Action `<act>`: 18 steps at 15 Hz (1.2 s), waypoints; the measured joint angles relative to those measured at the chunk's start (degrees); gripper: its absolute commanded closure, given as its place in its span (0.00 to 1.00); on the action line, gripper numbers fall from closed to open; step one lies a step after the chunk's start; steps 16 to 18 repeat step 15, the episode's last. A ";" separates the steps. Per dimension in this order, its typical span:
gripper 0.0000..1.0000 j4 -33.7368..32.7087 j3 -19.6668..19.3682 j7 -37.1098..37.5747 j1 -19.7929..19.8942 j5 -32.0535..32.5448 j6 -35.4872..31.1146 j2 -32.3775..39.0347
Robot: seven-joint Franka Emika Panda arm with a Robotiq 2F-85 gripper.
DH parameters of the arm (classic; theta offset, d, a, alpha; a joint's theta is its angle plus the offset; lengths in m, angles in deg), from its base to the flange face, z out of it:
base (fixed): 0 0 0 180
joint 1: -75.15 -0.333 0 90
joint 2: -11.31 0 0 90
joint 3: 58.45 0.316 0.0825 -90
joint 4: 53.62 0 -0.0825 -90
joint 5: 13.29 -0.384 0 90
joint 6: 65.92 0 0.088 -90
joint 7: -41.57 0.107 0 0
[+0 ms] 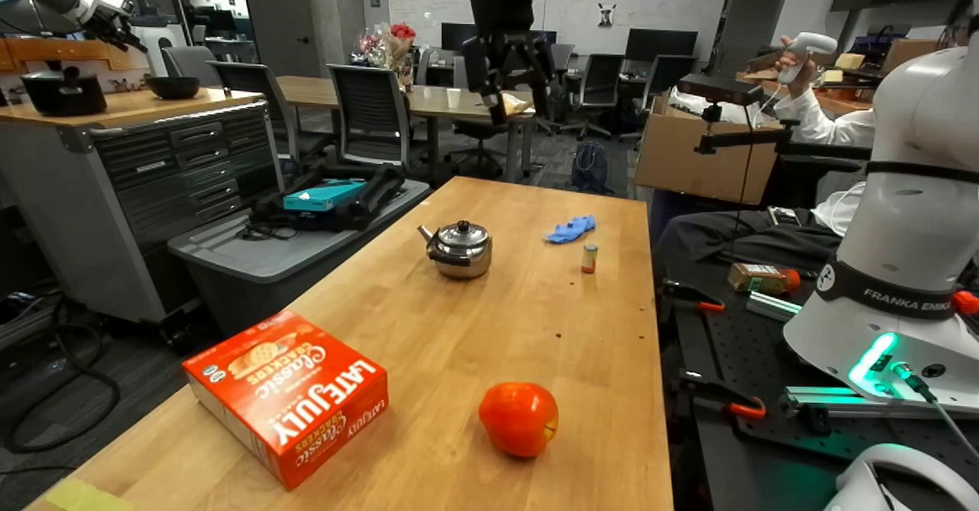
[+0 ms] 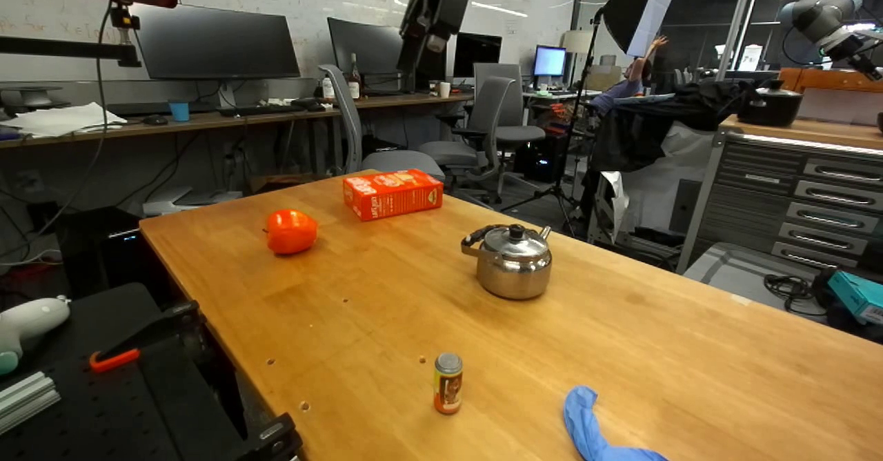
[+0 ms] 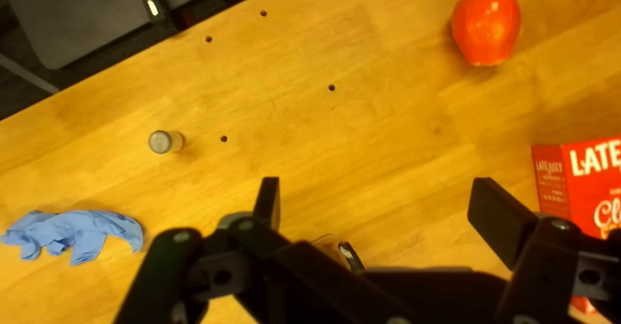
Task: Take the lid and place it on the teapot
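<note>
The shiny steel teapot [image 1: 465, 263] stands upright on the table, and it also shows in an exterior view [image 2: 514, 278]. The silvery lid [image 1: 462, 237] with its black knob sits on top of the teapot; it also shows in an exterior view [image 2: 517, 244]. My gripper [image 1: 520, 109] is open and empty, high above the table and apart from the teapot; it also shows in an exterior view [image 2: 422, 43]. In the wrist view my open fingers [image 3: 376, 186] frame bare wood. There the teapot [image 3: 350, 256] is mostly hidden behind the gripper; only its dark handle end and a bit of body show.
A red-orange tomato [image 1: 520, 419] and a red cracker box [image 1: 291, 392] lie on the wooden table [image 1: 489, 327]. A small can [image 1: 589, 258] stands near a blue glove [image 1: 571, 229]. Clamps [image 1: 723, 396] sit along the table's robot side.
</note>
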 measured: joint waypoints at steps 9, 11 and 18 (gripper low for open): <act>0.00 13.17 4.77 -11.20 -1.64 9.46 -3.10 -14.44; 0.00 17.20 4.77 -12.69 -1.64 9.29 -7.48 -18.26; 0.00 22.75 4.49 -14.90 -1.64 7.87 -10.80 -24.03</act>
